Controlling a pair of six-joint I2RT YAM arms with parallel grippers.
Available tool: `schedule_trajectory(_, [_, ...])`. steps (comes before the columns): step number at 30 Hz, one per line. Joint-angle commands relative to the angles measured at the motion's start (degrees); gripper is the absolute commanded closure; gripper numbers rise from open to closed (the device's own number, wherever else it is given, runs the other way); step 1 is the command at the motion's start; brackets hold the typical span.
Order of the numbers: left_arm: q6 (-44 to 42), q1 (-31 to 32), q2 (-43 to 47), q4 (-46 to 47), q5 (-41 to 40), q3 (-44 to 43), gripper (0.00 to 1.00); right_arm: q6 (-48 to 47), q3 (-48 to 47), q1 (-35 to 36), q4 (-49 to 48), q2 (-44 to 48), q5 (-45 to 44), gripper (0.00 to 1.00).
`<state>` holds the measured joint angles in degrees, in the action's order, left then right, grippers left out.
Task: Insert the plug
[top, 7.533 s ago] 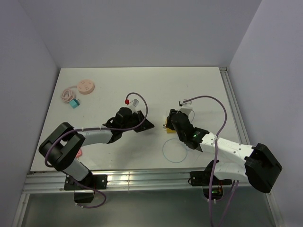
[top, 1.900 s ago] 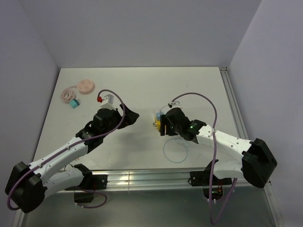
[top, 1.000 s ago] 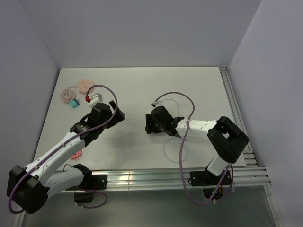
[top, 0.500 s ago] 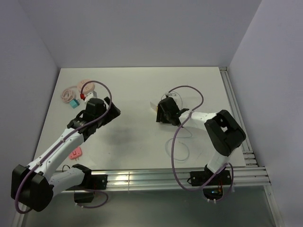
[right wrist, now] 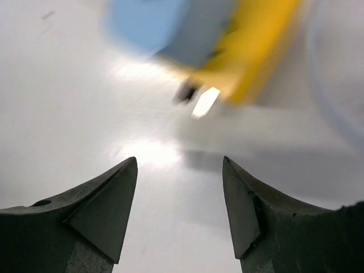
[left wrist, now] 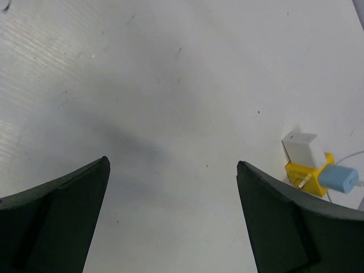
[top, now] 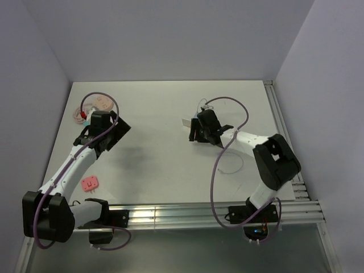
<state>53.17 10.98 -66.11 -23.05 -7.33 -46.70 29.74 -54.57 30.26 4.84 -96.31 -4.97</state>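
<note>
A light-blue plug (left wrist: 338, 177) on a thin white cable lies against a yellow adapter (left wrist: 302, 172), which has a white charger block (left wrist: 301, 148) at its other side. In the right wrist view the plug (right wrist: 149, 25) and adapter (right wrist: 259, 51) are blurred just beyond the fingertips, metal prongs showing. From above, the cluster (top: 189, 121) lies at mid-table. My right gripper (right wrist: 180, 159) (top: 198, 132) is open right beside it, nothing between its fingers. My left gripper (left wrist: 172, 162) (top: 120, 134) is wide open over bare table, far left of the cluster.
A pink round disc (top: 103, 102), a coiled pink cable (top: 78, 112) and a teal piece (top: 85, 120) sit at the back left by the left arm. A pink socket piece (top: 90, 183) lies near the front left. The thin cable loop (top: 230, 165) trails near the right arm.
The left arm has swung further left toward the back-left corner, uncovering the pink socket piece. The right gripper has moved lower, next to the adapter cluster.
</note>
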Motion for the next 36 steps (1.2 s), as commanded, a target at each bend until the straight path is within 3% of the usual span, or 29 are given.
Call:
schedule_trajectory(1, [1.8, -3.3, -3.7, -1.6, -0.7, -4.4, 0.01, -2.6, 1.4, 5.8, 0.6, 8.6, 7.4, 0.31])
schedule_trajectory(7, [2.1, -13.6, -10.7, -4.6, -5.9, -8.1, 0.01, -2.0, 5.6, 16.2, 1.4, 19.4, 12.4, 0.27])
schedule_trajectory(10, [0.4, -16.2, -15.3, -6.7, -10.8, -13.1, 0.01, -2.7, 7.0, 16.7, 1.7, 24.1, 15.8, 0.24])
schedule_trajectory(13, [-1.9, -16.4, -21.1, -8.8, -17.4, -19.7, 0.01, -3.8, 8.2, 16.8, 2.1, 27.0, 18.4, 0.22])
schedule_trajectory(24, [-10.3, -18.5, -42.8, -12.7, -23.7, -42.7, 0.0, -5.5, 11.9, 16.8, 0.8, 27.2, 20.4, 0.22])
schedule_trajectory(36, [-9.9, -18.4, -54.0, -12.7, -24.0, -45.6, 0.02, -6.1, 13.5, 14.5, -0.3, 28.6, 21.1, 0.23])
